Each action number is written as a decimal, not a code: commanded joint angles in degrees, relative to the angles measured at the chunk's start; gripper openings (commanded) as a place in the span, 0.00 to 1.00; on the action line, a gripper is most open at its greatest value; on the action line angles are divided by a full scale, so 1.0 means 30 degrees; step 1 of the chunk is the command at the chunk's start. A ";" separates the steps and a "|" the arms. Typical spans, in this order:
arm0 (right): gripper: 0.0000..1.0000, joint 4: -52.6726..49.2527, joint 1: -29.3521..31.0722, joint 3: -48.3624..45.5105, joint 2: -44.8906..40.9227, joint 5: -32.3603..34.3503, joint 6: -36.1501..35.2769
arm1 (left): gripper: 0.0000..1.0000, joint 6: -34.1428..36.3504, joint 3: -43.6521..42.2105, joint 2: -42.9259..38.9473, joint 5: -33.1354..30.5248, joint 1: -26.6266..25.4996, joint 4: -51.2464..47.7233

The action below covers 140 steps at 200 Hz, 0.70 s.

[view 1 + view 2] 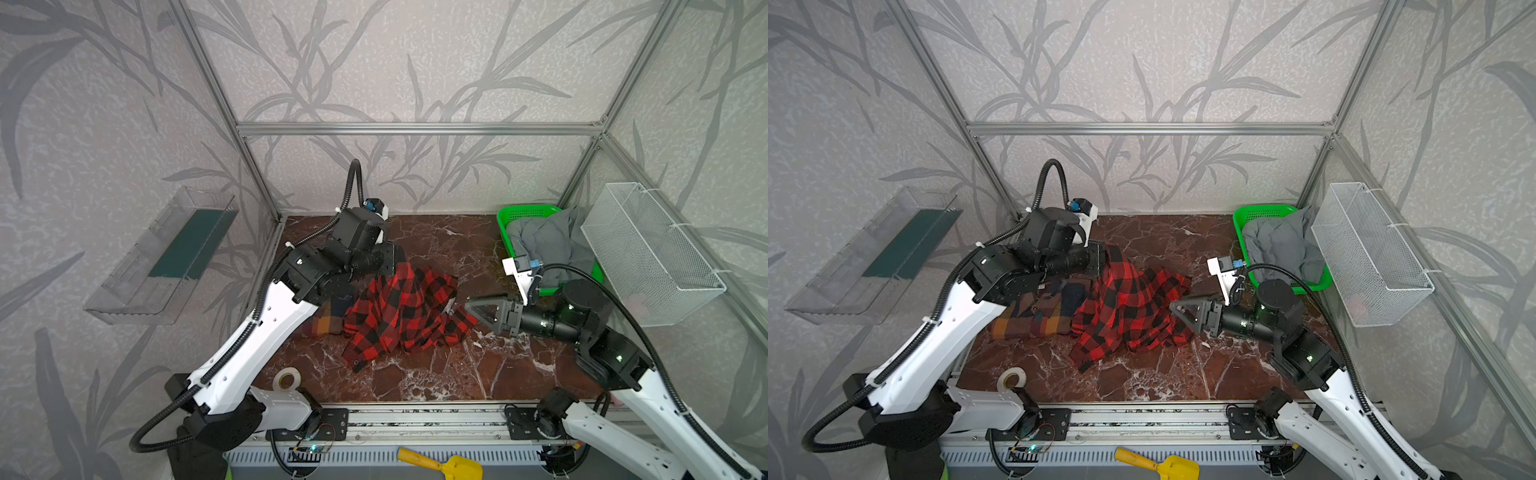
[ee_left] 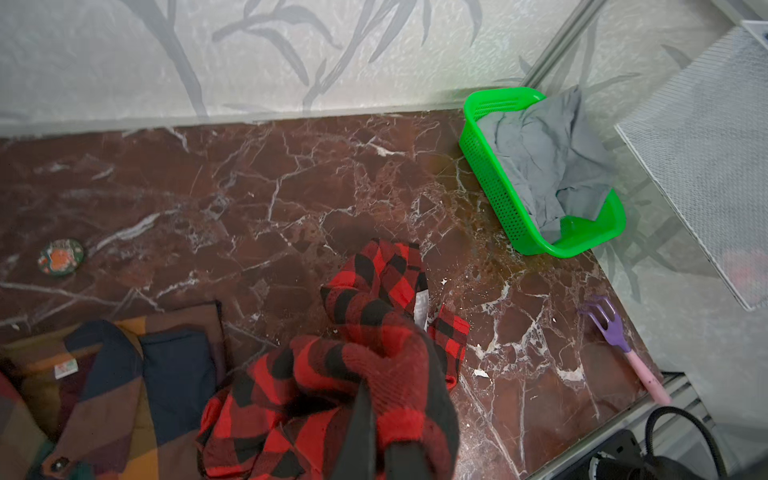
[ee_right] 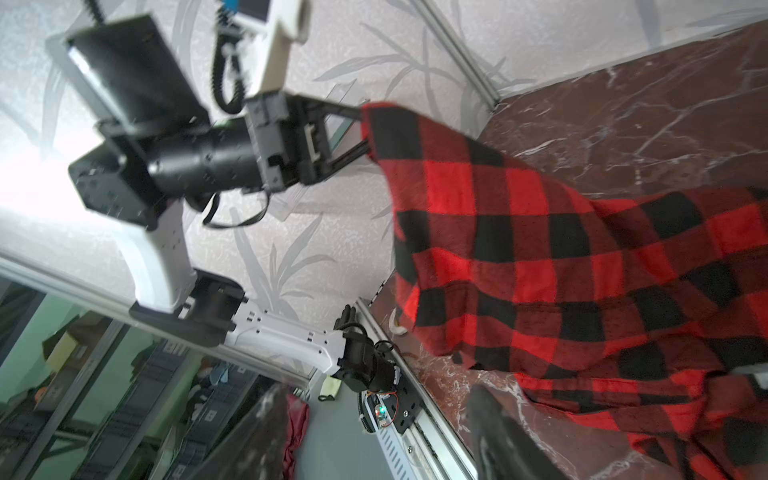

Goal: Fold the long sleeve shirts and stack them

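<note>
Only your left wrist view shows the purple rake (image 2: 614, 330). Your left gripper (image 3: 365, 129) pinches the red-and-black check shirt (image 1: 403, 316); your right gripper (image 1: 469, 304) is spread wide beside it.

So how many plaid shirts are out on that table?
2. The red-and-black shirt sits in the middle, one end raised in the left end effector. The brown, orange and navy shirt lies folded beside it, on the left. The grey cloth in the green basket could hide more.

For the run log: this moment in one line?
left hand: shut on red-and-black check shirt, partly lifted | right hand: open, beside it | plaid shirt: on table
</note>
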 commanded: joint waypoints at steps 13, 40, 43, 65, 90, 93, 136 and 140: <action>0.67 0.0339 0.2711 -0.2378 0.1530 0.3240 -0.1241 | 0.00 -0.2779 -0.0485 0.0183 0.1226 0.0776 0.1248; 0.65 0.2799 0.4661 -0.3751 0.3162 0.4970 -0.0806 | 0.00 -0.3445 -0.0582 0.0908 0.1361 0.1141 0.2390; 0.65 0.3271 0.4996 -0.3907 0.3414 0.5228 -0.0696 | 0.00 -0.3526 -0.0525 0.1035 0.1380 0.1156 0.2450; 0.65 0.5985 0.8072 -0.4657 0.5634 0.7797 -0.0506 | 0.00 -0.4285 0.0048 0.1941 0.1763 0.1282 0.2791; 0.65 0.8983 0.9785 -0.4588 0.8620 0.8660 -0.0259 | 0.00 -0.4944 -0.0038 0.2304 0.1843 0.1328 0.3421; 0.65 0.9318 0.9910 -0.4557 0.8909 0.8762 -0.0257 | 0.00 -0.5017 -0.0109 0.2323 0.1850 0.1341 0.3483; 0.63 1.2565 1.1089 -0.3542 1.3671 1.0261 0.0397 | 0.00 -0.5888 -0.0758 0.2276 0.1816 0.1513 0.4261; 0.63 1.2765 1.1102 -0.3485 1.3905 1.0335 0.0539 | 0.00 -0.5947 -0.0824 0.2238 0.1834 0.1510 0.4326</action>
